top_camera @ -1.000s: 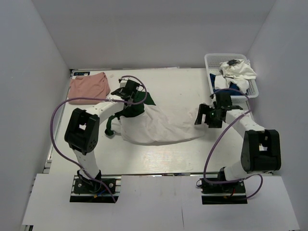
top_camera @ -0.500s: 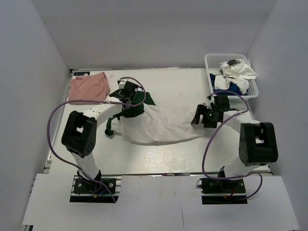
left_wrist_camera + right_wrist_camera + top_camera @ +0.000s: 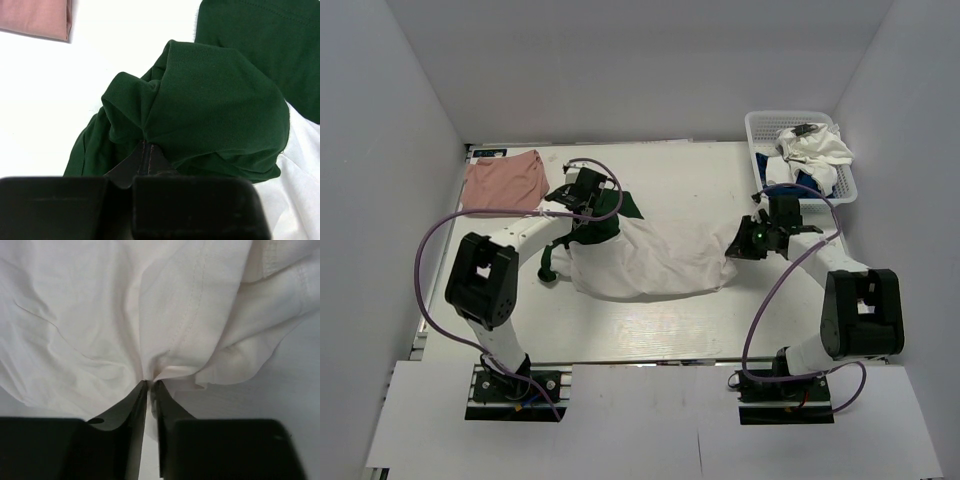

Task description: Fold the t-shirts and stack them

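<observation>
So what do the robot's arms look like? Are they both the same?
Pretty much. The left arm and right arm are white tubes with chunky black joint blocks, and a purple cable loops along each. Each gripper's fingers are black and taper to thin tips. The right gripper shows a small green light.

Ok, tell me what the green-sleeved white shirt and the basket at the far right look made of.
The white shirt: soft matte cloth, likely cotton jersey; it creases and bunches, with stitched seams in the right wrist view. Its green sleeve shows a fine knit texture. The basket: rigid white lattice, probably plastic.
</observation>
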`<state>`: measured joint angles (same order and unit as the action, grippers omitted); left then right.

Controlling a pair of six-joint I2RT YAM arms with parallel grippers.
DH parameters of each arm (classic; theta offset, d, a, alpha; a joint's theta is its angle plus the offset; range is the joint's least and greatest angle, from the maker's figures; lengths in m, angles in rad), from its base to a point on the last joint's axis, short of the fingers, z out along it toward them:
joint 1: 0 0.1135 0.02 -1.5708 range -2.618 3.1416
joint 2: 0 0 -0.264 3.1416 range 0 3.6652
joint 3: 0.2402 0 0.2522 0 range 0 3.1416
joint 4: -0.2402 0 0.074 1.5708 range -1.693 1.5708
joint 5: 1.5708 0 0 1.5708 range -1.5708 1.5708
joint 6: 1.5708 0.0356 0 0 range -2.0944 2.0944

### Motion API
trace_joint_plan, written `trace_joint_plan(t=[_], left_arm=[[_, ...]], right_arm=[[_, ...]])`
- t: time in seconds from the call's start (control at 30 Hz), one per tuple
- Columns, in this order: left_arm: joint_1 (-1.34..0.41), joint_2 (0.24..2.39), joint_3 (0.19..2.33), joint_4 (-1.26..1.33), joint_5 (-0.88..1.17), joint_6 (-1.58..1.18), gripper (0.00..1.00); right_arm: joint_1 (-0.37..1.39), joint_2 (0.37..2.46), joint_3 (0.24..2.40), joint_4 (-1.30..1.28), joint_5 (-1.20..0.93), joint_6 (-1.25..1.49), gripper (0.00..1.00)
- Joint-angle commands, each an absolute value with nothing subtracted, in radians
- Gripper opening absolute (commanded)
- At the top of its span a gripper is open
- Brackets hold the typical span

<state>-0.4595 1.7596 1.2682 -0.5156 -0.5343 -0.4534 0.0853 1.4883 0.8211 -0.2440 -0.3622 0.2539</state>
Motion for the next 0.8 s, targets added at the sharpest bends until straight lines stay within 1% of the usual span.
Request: trace_joint_plan(t=[0.0,0.03,0.07,0.23,0.33,0.43,0.47,0.57,0.63,0.67,0.77], left_arm=[[-0.459,1.689,1.272,-0.512,-0.534,-0.460,0.00],[-0.459,1.689,1.272,-0.512,-0.534,-0.460,0.00],[-0.459,1.680,1.272,-0.512,-0.534,-0.460,0.00],[-0.459,1.640,1.281,-0.522,-0.564,-0.460,0.00],[-0.459,1.609,1.310,-0.532,-0.594,-0.427,0.00],[-0.459,1.597,1.336,-0.532,-0.607,-0.417,0.00],[-0.459,1.573,1.336,-0.532,-0.607,-0.417,0.00],[-0.459,1.536,1.347,-0.514,-0.597,-0.405,0.00],[-0.459,1.496,1.374,-0.465,-0.597,-0.338,0.00],[-0.459,1.496,1.396,-0.465,-0.638,-0.318,0.00],[-0.459,1.486,1.526,-0.465,-0.692,-0.246,0.00]], right_arm=[[0.083,1.451,0.850,-0.265,-0.365,0.256,0.15],[0.083,1.450,0.851,-0.262,-0.382,0.255,0.04],[0.080,1.453,0.853,-0.258,-0.397,0.253,0.00],[0.084,1.453,0.897,-0.212,-0.416,0.267,0.00],[0.081,1.419,0.931,-0.222,-0.387,0.258,0.00],[0.080,1.375,0.962,-0.265,-0.345,0.248,0.00],[0.078,1.330,0.962,-0.267,-0.335,0.249,0.00],[0.080,1.246,0.953,-0.197,-0.321,0.279,0.00],[0.080,1.214,0.976,-0.146,-0.289,0.291,0.00],[0.077,1.210,1.038,-0.124,-0.272,0.291,0.00],[0.077,1.221,1.120,-0.121,-0.227,0.275,0.00]])
